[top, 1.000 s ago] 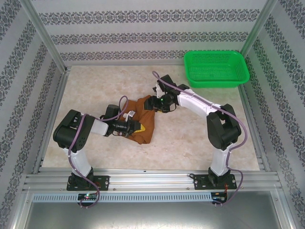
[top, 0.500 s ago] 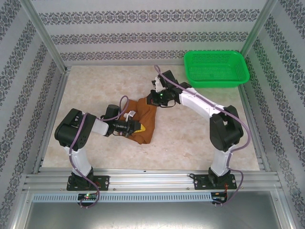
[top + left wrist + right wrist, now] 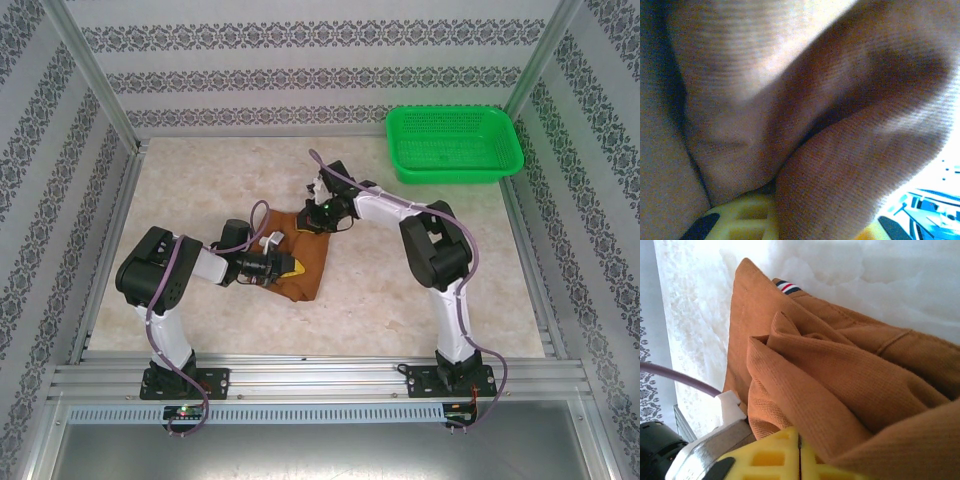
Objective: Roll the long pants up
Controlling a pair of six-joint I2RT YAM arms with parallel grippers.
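- Nearest the bottom rail in the top view, the left arm bends in from the lower left, and the left gripper (image 3: 283, 266) reaches low over the left edge to the middle of the long pants (image 3: 308, 258).
- Up close on the left wrist camera, rust-brown cloth bulges right down over the yellow pads (image 3: 747, 220) at the bottom of the frame. The jaws stand just a little apart.
- There are the pants: a bunched, folded heap just left of centre on the pale marbled desk (image 3: 200, 180), lying between the two grippers.
- At the heap's upper edge, the right gripper (image 3: 318, 213) reaches in from the right and comes down on the cloth.
- On the right wrist camera, its yellow pads (image 3: 772, 457) are pressed together along a thin seam, and a fold of the pants rises from their tips.
- Beyond that fold, a small striped tag (image 3: 788, 287) shows at the top edge of the cloth.
- Far back, in the upper right of the top view, a green basket (image 3: 455, 145) stands well apart from the pants.
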